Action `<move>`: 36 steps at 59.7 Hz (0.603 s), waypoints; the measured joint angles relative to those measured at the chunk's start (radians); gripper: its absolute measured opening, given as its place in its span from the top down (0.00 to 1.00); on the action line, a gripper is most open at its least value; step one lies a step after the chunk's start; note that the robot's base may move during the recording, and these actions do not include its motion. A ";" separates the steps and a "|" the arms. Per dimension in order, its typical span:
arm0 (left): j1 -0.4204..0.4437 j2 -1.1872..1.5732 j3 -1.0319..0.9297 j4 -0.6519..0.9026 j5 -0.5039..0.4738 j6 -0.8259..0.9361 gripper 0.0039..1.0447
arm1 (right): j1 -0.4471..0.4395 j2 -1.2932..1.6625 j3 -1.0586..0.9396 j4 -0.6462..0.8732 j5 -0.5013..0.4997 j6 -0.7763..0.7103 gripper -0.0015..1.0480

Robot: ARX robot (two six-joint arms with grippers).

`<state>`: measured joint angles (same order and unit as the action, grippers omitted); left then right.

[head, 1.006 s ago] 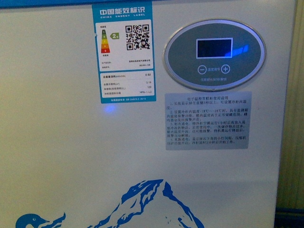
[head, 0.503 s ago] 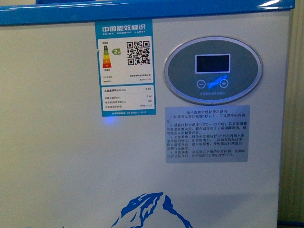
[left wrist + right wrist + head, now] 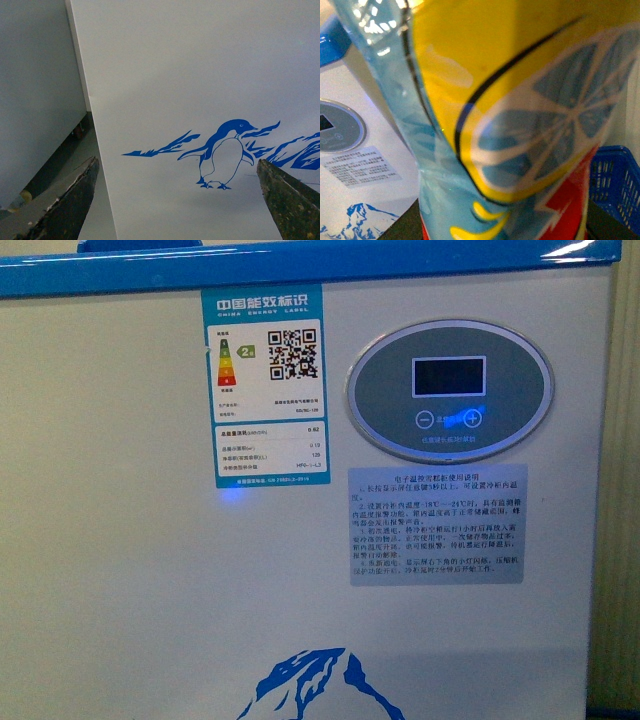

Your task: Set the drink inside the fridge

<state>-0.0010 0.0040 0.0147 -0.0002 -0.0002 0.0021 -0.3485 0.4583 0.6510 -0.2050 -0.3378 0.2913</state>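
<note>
The fridge (image 3: pixel 130 570) fills the front view: white front wall, blue top rim (image 3: pixel 300 265), oval grey display panel (image 3: pixel 450 390) and a blue mountain print at the bottom. Neither arm shows there. In the right wrist view the drink bottle (image 3: pixel 520 125), with a yellow, light-blue and red label, fills the picture, and my right gripper is shut on it; its dark fingertips show at the bottom, on both sides of the drink. The fridge (image 3: pixel 350 150) lies beyond it. My left gripper (image 3: pixel 177 200) is open in front of the penguin print (image 3: pixel 222 155), dark fingertips (image 3: pixel 70 200) far apart with nothing between them.
An energy label (image 3: pixel 263 385) and an instruction sticker (image 3: pixel 437 525) are stuck on the fridge front. A blue slotted crate (image 3: pixel 615 185) stands beside the fridge. A grey cabinet side (image 3: pixel 35 90) rises next to the fridge's corner, with a narrow gap at the floor.
The front view has risen: the fridge's blue top rim came into view, the labels and panel slid down, and the penguin print dropped out of the bottom edge.
</note>
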 joint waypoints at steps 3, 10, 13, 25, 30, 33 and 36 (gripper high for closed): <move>0.000 0.000 0.000 0.000 0.000 0.000 0.08 | 0.000 0.000 0.000 0.000 0.000 0.000 0.58; 0.000 0.000 0.000 0.000 0.000 0.000 0.08 | 0.000 -0.001 -0.003 0.000 0.002 0.002 0.58; 0.000 0.000 0.000 0.000 0.000 0.000 0.08 | 0.000 -0.002 -0.004 0.000 0.003 0.002 0.58; 0.000 0.000 0.000 0.000 0.000 0.000 0.08 | 0.000 -0.004 -0.004 0.000 0.003 0.002 0.58; 0.000 0.000 0.000 0.000 0.000 0.000 0.08 | 0.000 -0.004 -0.004 0.000 0.003 0.002 0.58; 0.000 0.000 0.000 0.000 0.000 0.000 0.08 | 0.000 -0.004 -0.004 0.000 0.003 0.002 0.58; 0.000 0.000 0.000 0.000 0.000 0.000 0.08 | 0.000 -0.004 -0.004 0.000 0.004 0.002 0.58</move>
<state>-0.0010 0.0036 0.0147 -0.0002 -0.0002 0.0021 -0.3481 0.4541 0.6472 -0.2050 -0.3336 0.2932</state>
